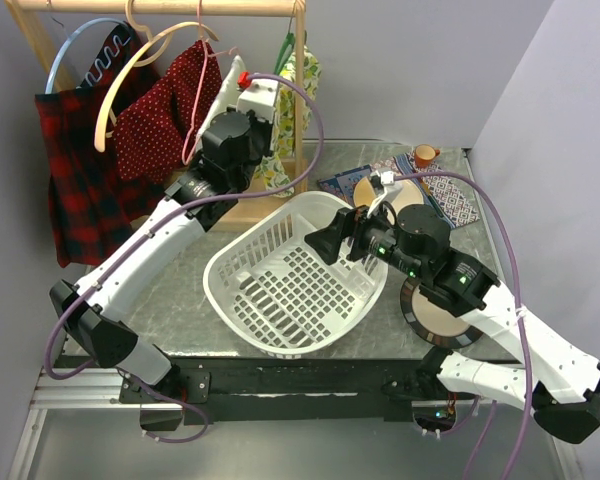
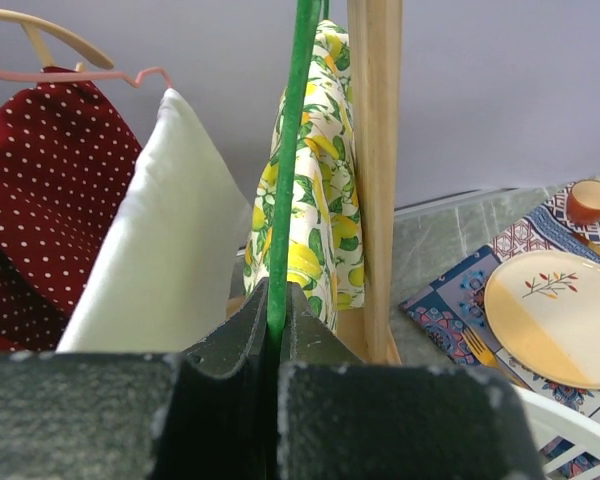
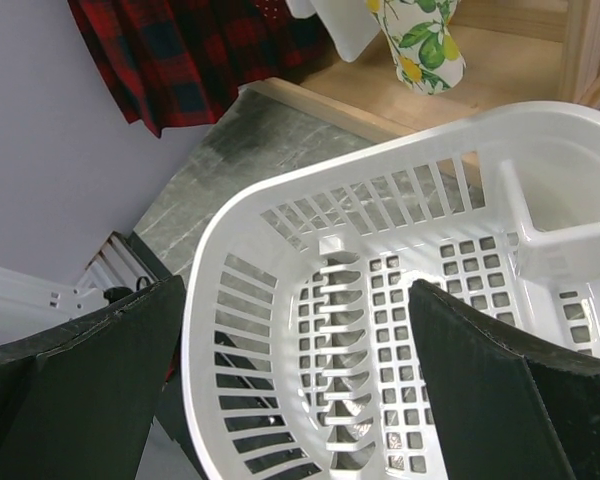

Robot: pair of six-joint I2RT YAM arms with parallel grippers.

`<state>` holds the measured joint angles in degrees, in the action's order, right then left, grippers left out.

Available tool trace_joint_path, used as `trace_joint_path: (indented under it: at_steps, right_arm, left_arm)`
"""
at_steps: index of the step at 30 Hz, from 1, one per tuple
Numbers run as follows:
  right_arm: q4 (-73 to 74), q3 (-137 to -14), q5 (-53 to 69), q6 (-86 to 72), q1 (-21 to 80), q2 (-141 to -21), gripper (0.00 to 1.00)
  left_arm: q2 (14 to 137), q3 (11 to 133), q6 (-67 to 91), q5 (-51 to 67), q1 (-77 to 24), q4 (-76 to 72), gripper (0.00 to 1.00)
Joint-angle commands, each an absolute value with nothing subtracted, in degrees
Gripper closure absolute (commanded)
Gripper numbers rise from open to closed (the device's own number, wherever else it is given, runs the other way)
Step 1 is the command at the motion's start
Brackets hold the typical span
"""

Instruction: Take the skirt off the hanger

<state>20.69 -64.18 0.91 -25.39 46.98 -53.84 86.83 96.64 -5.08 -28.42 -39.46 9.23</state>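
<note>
Left gripper (image 2: 277,318): jaws pressed tight together, pinching the thin rod of the green hanger (image 2: 292,160).
Lemon-print skirt (image 2: 325,200): hanging on that hanger, just beside the rack's wooden post (image 2: 377,150).
Right gripper (image 3: 300,340): fingers spread wide, hovering over the white laundry basket (image 3: 205,290), holding nothing.

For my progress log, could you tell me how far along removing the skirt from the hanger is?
Done: the left gripper is clamped on the green hanger. In hand: nothing is off yet; the lemon-print skirt hangs from it beside the wooden rack post. Left: slipping the skirt off; the right gripper hovers open over the empty white laundry basket.
</note>
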Motion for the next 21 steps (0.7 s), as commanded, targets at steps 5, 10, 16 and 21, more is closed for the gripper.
trace_joint_path:
  at_steps: [5,10,16,21]
  right_arm:
    - [19.8,-66.7,1.5,-24.7,46.8,-52.1,0.00]
    - [19.6,-66.7,2.2,-24.8,46.8,-51.2,0.00]
    - [18.6,-66.4,3.1,-24.6,46.9,-51.1,0.00]
    - [21.2,-68.8,4.7,-19.5,46.8,-52.3,0.00]
  left_arm:
    - [82.1,101.3,-4.1,-30.2,-39.7,-0.4,0.99]
    - [81.3,100.5,-4.4,-32.3,-39.1,-0.1,0.99]
    - [78.4,99.4,-2.2,-30.5,-38.6,5.1,0.99]
    - [74.6,97.3,-1.0,-29.2,-38.5,9.0,0.99]
